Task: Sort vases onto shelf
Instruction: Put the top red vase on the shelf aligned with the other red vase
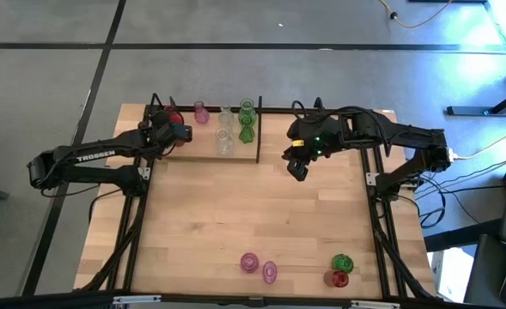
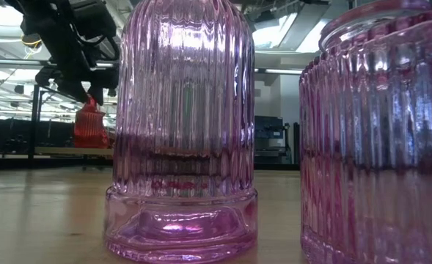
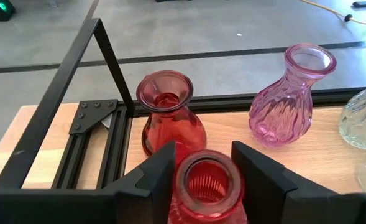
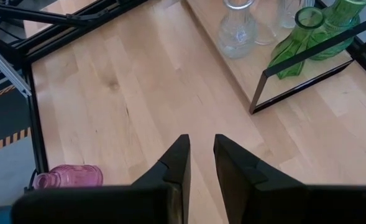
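Vases are being sorted onto the shelf (image 1: 203, 151), with the left gripper (image 1: 173, 129) working at its left end.

In the high view, the left gripper is being held over the shelf's left end beside a red vase (image 1: 176, 118); pink (image 1: 201, 112), clear (image 1: 225, 141) and green (image 1: 246, 121) vases are standing along the shelf, and the right gripper (image 1: 296, 169) is hanging just right of it, while four more vases are waiting well away from the shelf. In the low view, two pink vases (image 2: 180, 125) are filling the foreground. In the left wrist view, a second red vase (image 3: 206, 186) is being flanked by the fingers (image 3: 158, 169), which are parted about its neck, with little or no gap showing. In the right wrist view, the right fingers (image 4: 175, 165) are being held narrowly apart on nothing.
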